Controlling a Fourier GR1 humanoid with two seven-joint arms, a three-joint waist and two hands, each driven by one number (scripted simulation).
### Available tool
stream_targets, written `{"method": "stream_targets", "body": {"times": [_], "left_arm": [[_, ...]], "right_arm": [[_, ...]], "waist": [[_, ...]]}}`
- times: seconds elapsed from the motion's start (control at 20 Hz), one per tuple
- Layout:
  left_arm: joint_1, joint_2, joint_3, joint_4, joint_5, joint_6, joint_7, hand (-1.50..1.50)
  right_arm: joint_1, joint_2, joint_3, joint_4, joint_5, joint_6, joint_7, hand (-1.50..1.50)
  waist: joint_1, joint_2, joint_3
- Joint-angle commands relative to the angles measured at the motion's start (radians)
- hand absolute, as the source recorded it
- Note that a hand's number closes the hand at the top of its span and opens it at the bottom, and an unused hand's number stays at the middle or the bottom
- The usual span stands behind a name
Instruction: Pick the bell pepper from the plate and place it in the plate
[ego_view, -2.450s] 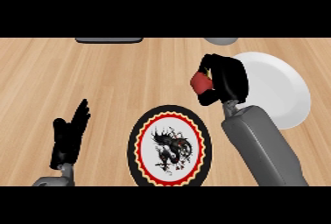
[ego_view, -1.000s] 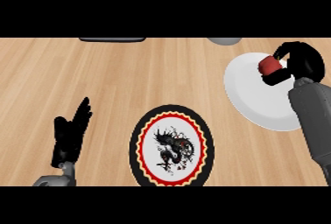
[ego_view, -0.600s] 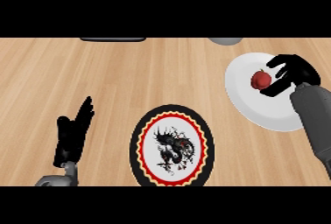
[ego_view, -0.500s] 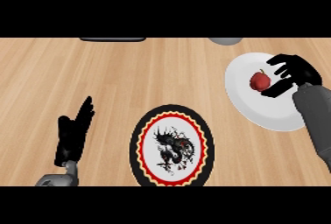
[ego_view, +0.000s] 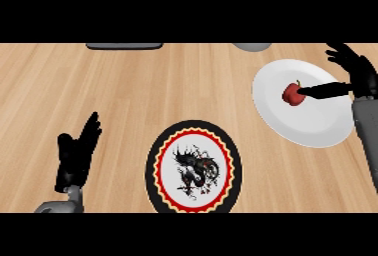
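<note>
Head view, steeply down onto wooden counter. Red bell pepper lying on white plate at right, a little above plate's centre, stem up. Right hand at far right edge over plate's rim, fingers spread apart and straight, thumb stretched out toward pepper w/ tip touching or just beside it; nothing curled round pepper, so looks let go. Patterned plate, black rim w/ red and yellow border and dark design in middle, at lower centre, w/ no pepper on it, well apart from white plate. Left hand resting at lower left, fingers straight, together and pointing up, holding nothing.

Progress, as judged: pepper appears set down in white plate, so placing step looks done or nearly so. Left to do, prob.: draw right hand clear of plate w/o nudging pepper. Dark flat item and grey round item at top edge, too cut off to ID
</note>
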Motion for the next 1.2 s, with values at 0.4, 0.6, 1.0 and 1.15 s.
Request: {"method": "stream_targets", "body": {"times": [0.4,0.6,1.0,1.15], "left_arm": [[0.009,-0.052,-0.048,-0.026,-0.047,0.033,0.01,0.0],[0.001,-0.016,-0.007,-0.007,-0.026,-0.004,0.002,0.0],[0.023,-0.032,-0.009,-0.028,-0.025,-0.012,0.012,0.0],[-0.023,0.01,0.022,-0.048,0.011,-0.057,0.065,0.0]], "right_arm": [[0.08,-0.094,-0.132,0.037,-0.257,0.22,-0.178,-1.5],[0.15,-0.004,-0.081,-0.039,-0.286,0.175,-0.202,-1.5],[0.154,-0.042,-0.034,0.036,-0.282,0.113,-0.258,-1.5],[0.103,-0.009,-0.014,0.103,-0.245,0.019,-0.26,-1.5]], "waist": [[0.008,0.003,-0.001],[0.005,0.001,-0.002],[0.01,0.003,-0.001],[0.019,0.005,-0.001]]}}
